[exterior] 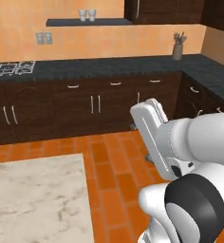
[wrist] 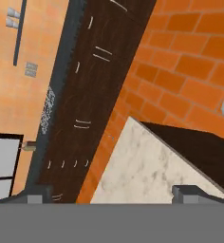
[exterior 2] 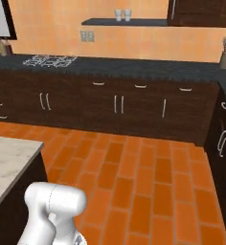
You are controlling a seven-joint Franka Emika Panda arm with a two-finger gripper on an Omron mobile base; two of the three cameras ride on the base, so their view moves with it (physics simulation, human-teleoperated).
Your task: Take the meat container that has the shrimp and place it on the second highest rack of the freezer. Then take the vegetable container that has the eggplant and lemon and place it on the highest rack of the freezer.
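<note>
From the left base view, the white arm point(exterior: 180, 147) is folding over orange brick floor point(exterior: 109, 166), beside a marble island top point(exterior: 38, 199) — dark cabinets point(exterior: 95, 107) and a cooktop point(exterior: 12, 68) are lining the far wall. The right base view is showing a shelf point(exterior 2: 124, 21) carrying two cups point(exterior 2: 123, 15). In the hand view, the gripper point(wrist: 115, 194) is hanging spread beside the marble; no writing is legible.

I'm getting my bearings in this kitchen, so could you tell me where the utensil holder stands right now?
The utensil holder stands on the dark counter near its far right corner against the orange wall; in the right base view it sits at the right edge.
</note>
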